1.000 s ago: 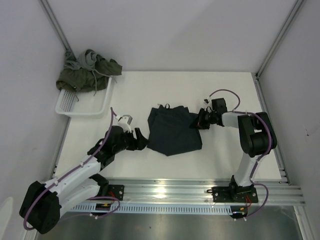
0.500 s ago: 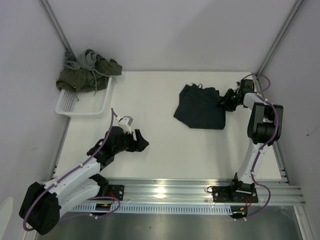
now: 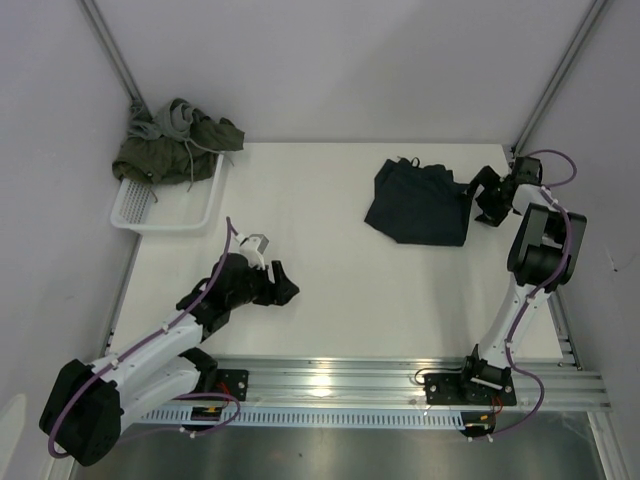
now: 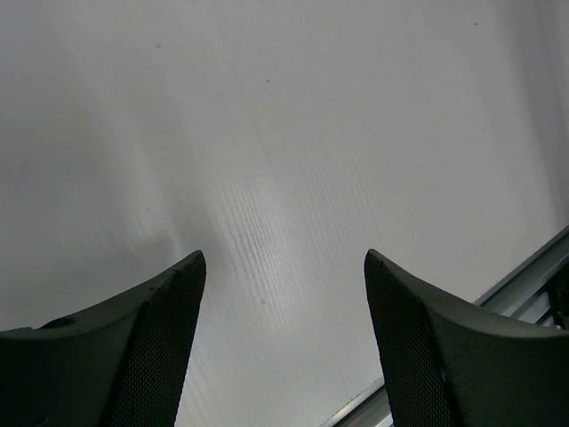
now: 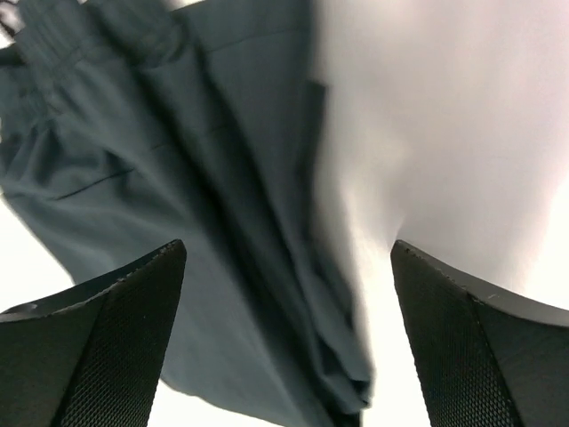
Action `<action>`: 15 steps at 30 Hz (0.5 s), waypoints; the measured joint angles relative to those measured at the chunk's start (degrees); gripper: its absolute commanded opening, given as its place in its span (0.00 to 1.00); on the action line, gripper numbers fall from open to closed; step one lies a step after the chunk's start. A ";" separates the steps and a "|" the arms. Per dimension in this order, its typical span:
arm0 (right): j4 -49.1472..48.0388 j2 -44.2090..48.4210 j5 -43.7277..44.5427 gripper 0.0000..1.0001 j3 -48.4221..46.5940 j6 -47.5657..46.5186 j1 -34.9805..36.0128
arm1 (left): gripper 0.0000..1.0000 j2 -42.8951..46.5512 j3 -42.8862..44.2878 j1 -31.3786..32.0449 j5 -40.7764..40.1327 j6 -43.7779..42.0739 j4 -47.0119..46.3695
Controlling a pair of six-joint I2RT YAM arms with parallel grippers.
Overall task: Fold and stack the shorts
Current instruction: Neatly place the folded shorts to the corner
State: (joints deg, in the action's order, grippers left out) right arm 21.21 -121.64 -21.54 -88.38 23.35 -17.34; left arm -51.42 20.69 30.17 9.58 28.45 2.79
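White bench between pale walls, with two arms bolted at its near rail. A second ago the one pair of navy shorts lay folded mid-bench with the right pincer closed on its right edge. Now that pair sits well to the far right, and the right pincer stands wide open just beside its edge, gripping nothing. The left pincer has barely shifted; its jaws are spread over bare bench, empty. One white mesh basket sits at the far left corner, and one pair of olive shorts and one pair of grey shorts are heaped over its far rim.
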 measured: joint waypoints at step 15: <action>-5.79 -4.35 -10.69 0.25 0.07 3.89 1.92 | 0.75 1.20 -0.02 0.00 0.09 -0.02 -0.09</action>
State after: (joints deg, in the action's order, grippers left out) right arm 15.42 -125.99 -32.23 -88.31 27.24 -15.42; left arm -50.22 20.67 30.17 9.67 28.42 2.70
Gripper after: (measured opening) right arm 0.397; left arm 0.748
